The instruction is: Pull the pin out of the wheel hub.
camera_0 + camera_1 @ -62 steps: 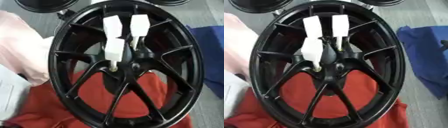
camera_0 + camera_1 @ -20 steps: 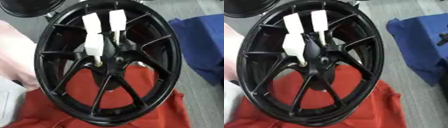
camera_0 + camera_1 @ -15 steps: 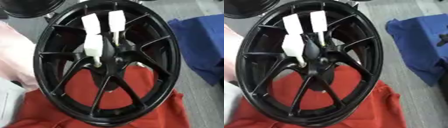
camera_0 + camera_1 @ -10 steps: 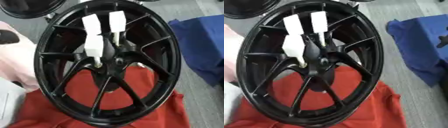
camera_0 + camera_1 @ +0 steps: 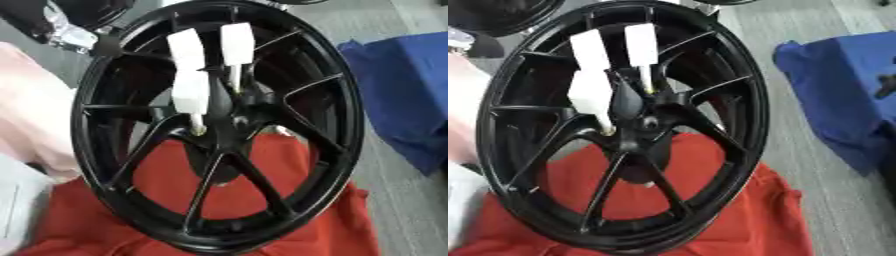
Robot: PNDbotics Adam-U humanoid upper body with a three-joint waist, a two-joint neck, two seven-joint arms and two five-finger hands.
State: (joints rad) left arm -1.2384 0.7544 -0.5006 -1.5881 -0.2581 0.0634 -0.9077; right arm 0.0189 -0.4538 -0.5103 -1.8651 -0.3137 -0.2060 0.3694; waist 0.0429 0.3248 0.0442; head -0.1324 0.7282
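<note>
Clearly a robot hand shows at the upper left, by the wheel's rim, while three white pins (image 5: pixel 191 92) stand upright above the wheel hub (image 5: pixel 219 125).

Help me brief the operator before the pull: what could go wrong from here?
The wheel seems to lie face-up on loose red cloth, so a tug could shift or tip it. Three white tabs crowd the hub between spokes; a hand might catch the wrong one.
</note>
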